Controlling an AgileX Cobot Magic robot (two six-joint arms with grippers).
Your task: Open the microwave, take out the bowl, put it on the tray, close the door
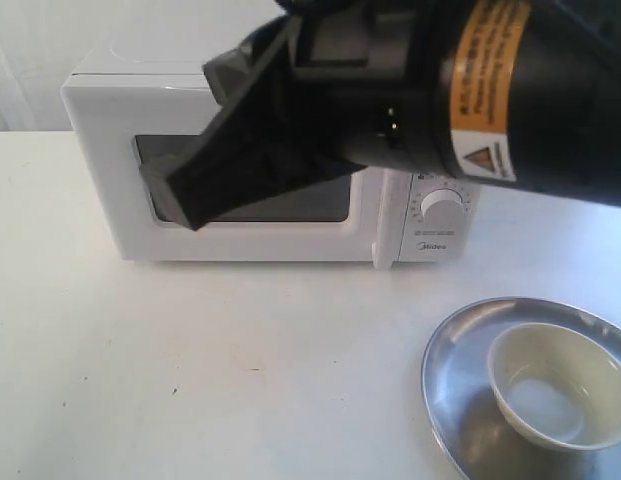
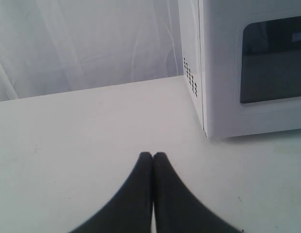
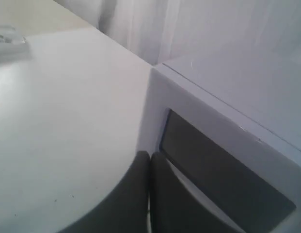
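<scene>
Left gripper (image 2: 152,156) and right gripper (image 3: 150,155) clenched empty; the right hangs before the microwave's (image 1: 115,75) shut door (image 1: 110,215), bowl (image 1: 560,385) on tray (image 1: 450,380) well aside

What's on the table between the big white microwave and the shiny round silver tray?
Nothing. In the exterior view, only bare white tabletop lies between the white boxy microwave and the round silver metal tray.

tray (image 1: 456,385): shiny bare metal. bowl (image 1: 560,385): smooth glossy cream. microwave (image 1: 100,130): smooth white casing, dark glossy window (image 2: 274,63). table (image 1: 190,360): matt white.
</scene>
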